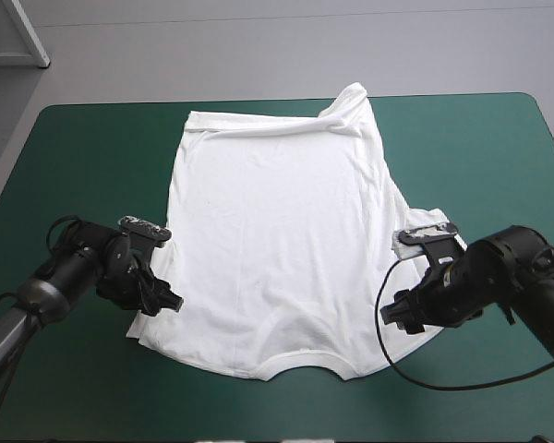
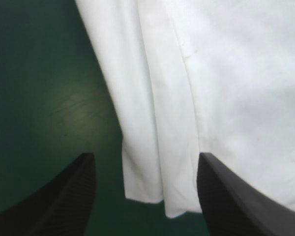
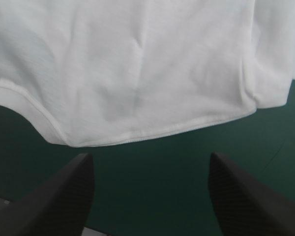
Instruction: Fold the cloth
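On the worktop (image 1: 92,148), the T-shirt (image 1: 277,240) lies flat, apparently unfolded; all folds remain. Left gripper (image 2: 146,162) and right gripper (image 3: 150,162): wide open, empty.

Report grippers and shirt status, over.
Left gripper open, straddling the T-shirt edge. Right gripper open, shirt edge just ahead. T-shirt spread flat, far right corner rumpled. Nothing in the way.

We read a robotics lab here; a teal-green covered table (image 1: 92,138) on bare grey floor (image 1: 258,55); a black fin-fingered left gripper (image 1: 166,301) and right gripper (image 1: 392,314) over it
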